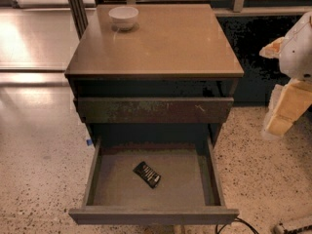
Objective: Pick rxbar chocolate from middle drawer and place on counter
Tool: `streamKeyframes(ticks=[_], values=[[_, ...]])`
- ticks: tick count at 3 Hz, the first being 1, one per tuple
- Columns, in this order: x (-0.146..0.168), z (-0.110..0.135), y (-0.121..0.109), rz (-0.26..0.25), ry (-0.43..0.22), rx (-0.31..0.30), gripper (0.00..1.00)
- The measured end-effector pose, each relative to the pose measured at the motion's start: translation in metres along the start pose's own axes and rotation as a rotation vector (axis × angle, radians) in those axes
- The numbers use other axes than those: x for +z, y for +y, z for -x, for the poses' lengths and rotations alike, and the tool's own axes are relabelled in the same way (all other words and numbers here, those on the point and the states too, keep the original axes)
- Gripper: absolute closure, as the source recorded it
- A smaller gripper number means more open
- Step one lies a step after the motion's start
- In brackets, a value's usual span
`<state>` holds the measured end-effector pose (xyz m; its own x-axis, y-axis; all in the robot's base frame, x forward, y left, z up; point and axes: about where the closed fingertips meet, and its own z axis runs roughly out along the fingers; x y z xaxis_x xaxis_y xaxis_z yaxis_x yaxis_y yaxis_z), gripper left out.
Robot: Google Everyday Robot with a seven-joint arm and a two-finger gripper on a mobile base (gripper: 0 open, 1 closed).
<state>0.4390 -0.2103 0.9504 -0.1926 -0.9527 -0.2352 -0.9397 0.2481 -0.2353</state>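
**Flat bar, awkward reach**

The rxbar chocolate (147, 174) lies flat and askew mid-floor in the open middle drawer (146, 214). The gripper (285, 108) hangs well apart, right of the drawer (open or closed, I cannot tell). Likely trouble: skidding off the thin wrapper, or clipping the worn drawer front (153, 110) just above the drawer's back.

nothing is legible. the small flat black wrapped bar (147, 174) in the open dark grey-brown drawer (151, 214) bears pale marks, perhaps lettering, too small to read. the pale gripper (286, 108) hangs at the right edge.
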Motion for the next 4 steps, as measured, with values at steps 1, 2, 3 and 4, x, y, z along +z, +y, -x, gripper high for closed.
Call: streamKeyframes(ticks=[1,2,3,4], values=[[0.041,0.006,0.014,0.02,-0.049,-0.025,0.0],[0.088,0.017,0.02,0.005,-0.079,-0.042,0.0],[0.134,0.019,0.03,-0.011,-0.059,-0.072,0.0],[0.134,0.019,0.03,-0.011,-0.059,-0.072,0.0]])
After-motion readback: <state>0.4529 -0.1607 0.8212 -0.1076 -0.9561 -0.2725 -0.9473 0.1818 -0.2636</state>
